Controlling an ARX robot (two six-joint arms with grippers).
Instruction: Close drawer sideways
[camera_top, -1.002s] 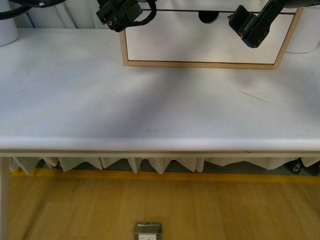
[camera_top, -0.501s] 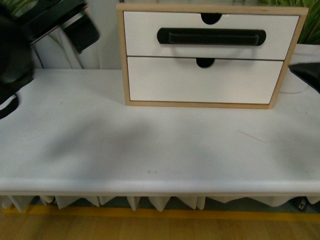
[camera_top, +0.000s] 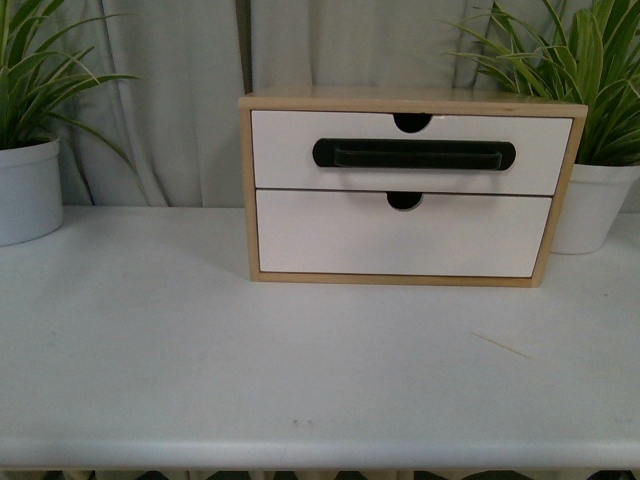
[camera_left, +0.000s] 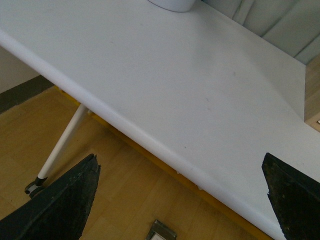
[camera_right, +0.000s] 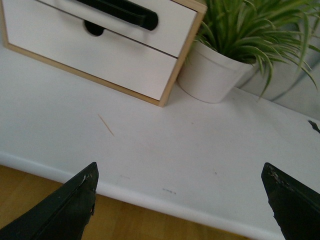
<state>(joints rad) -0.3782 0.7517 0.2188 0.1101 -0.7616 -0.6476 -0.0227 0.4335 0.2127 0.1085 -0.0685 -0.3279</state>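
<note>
Front view: white-fronted wooden drawer with long black bar handle (camera_top: 412, 153) sits in the top slot of a small wood-framed chest (camera_top: 246, 190), front flush with the frame. The chest stands at the back of a white table (camera_top: 300, 370). No arms in sight.

Left wrist view: left gripper (camera_left: 182, 197) spread wide, empty, over the table's edge.

Right wrist view: right gripper (camera_right: 182, 202) spread wide, empty, well apart from the drawer (camera_right: 170, 36).
</note>
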